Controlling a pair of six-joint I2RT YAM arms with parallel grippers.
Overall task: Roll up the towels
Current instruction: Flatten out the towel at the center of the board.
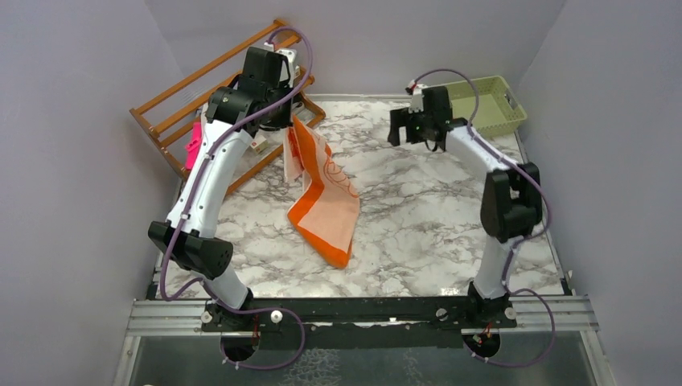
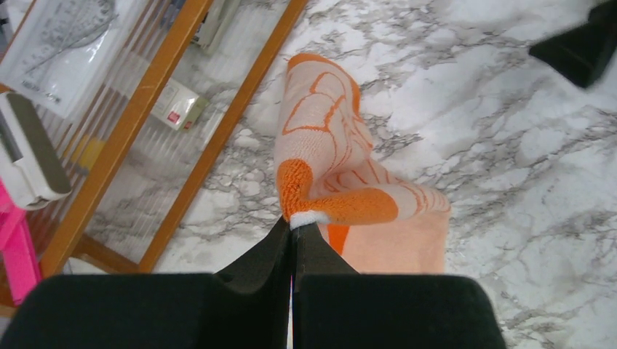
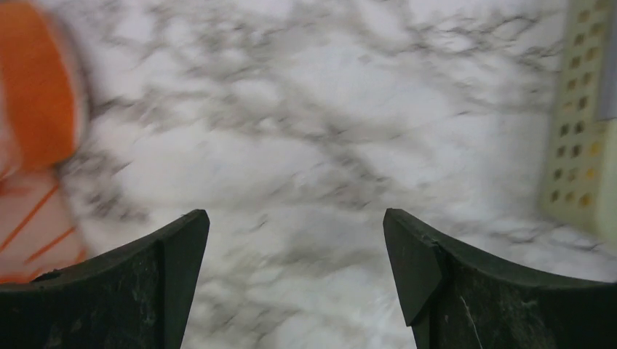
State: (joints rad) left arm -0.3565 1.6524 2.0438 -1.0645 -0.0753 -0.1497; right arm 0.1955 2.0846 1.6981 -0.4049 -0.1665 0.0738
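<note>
Closest to my left wrist lens are my own black fingers [image 2: 255,269], pressed together. My left gripper [image 2: 295,222] is clamped on a white-edged corner of the orange-and-peach towel [image 2: 327,145]. From above, that corner is lifted off the marble tabletop [image 1: 418,233] at about 11 o'clock, just in front of the wooden drying rack [image 1: 173,108]. The cloth drapes down from it, twisted and folded on itself. Its lower end lies on the marble near the centre and trails toward 6 o'clock.

My right gripper [image 3: 296,218] stands wide apart and holds nothing. It hovers over bare marble at about 1 o'clock, near the green perforated basket [image 1: 486,104] and well apart from the towel.

I judge the step in hand to be spreading the towel flat, with no rolling begun. To do it well, I should:

- draw the pinched corner away from the end that lies on the table, so the twist falls out before I lower it;
- stay clear of the rack rails beside me;
- bring my right gripper across to a neighbouring corner and pull the edge taut.

A wrinkled or doubled start would probably give a lopsided roll.
</note>
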